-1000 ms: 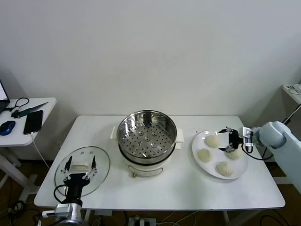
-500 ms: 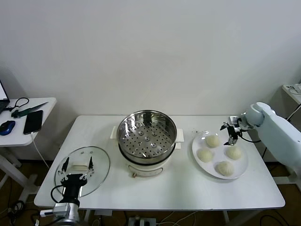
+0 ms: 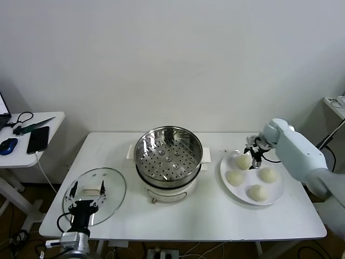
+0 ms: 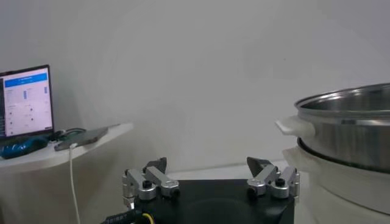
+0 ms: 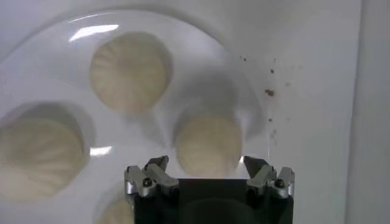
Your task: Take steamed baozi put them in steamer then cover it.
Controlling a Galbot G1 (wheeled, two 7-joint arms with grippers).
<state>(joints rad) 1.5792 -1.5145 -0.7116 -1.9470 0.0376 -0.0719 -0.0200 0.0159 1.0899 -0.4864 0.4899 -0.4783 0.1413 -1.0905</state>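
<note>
Four cream-white baozi lie on a flat white plate [image 3: 276, 190] at the right of the table: one at the back [image 3: 243, 161], one on the left [image 3: 234, 177], one on the right [image 3: 268, 174], one in front [image 3: 257, 192]. My right gripper [image 3: 253, 154] hovers open just above the back baozi [image 5: 208, 145], which sits between its fingertips [image 5: 159, 164] in the right wrist view. The steamer [image 3: 168, 161] stands open and empty at the table's centre. The cover [image 3: 113, 200] lies flat at the front left. My left gripper [image 3: 89, 194] is open over its handle [image 3: 92, 191].
A side table [image 3: 32, 154] to the left carries a phone [image 3: 38, 139], a mouse and scissors. The left wrist view shows the steamer's rim [image 4: 347, 106] and a laptop [image 4: 24, 100]. Small dark specks [image 5: 269, 92] lie on the table by the plate.
My right gripper has moved from over the right baozi back and left to above the back baozi. My left gripper has drawn slightly toward the front edge.
</note>
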